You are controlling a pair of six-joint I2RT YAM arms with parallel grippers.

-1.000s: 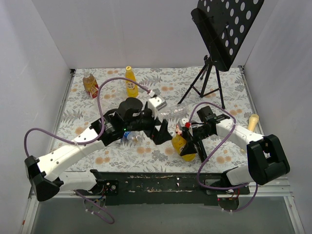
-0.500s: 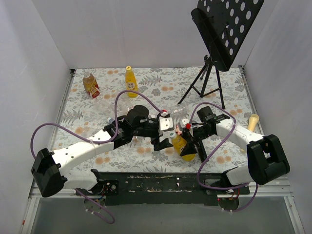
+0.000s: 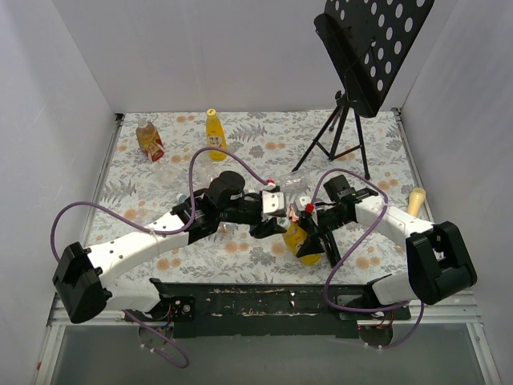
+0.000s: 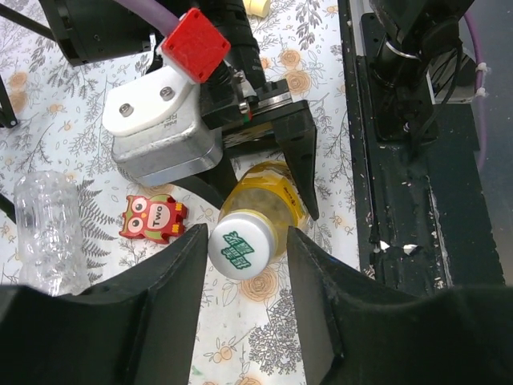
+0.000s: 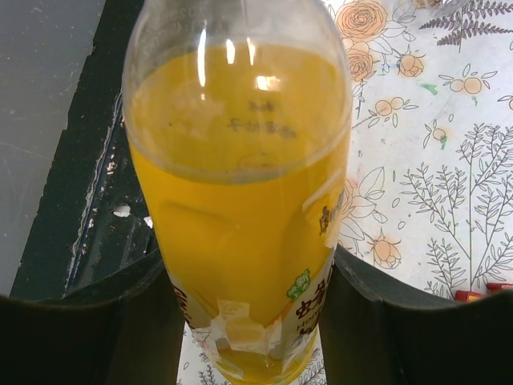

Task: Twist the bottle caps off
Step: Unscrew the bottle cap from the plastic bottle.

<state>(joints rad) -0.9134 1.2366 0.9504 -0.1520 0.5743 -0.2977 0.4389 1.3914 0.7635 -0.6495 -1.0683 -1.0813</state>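
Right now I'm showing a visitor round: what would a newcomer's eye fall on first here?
The yellow juice bottle in the near middle, clamped by the right gripper, with the left gripper flanking its white cap. Then the black perforated music stand towering at the far right.

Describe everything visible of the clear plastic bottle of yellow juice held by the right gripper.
The clear plastic bottle of yellow juice is mostly full, with an air pocket above the liquid and a label with green and dark print. A white screw cap with green print sits on its neck. The bottle is tilted, clamped around its body by the right gripper. The left gripper brackets the cap between its fingers. They do not pinch it yet.
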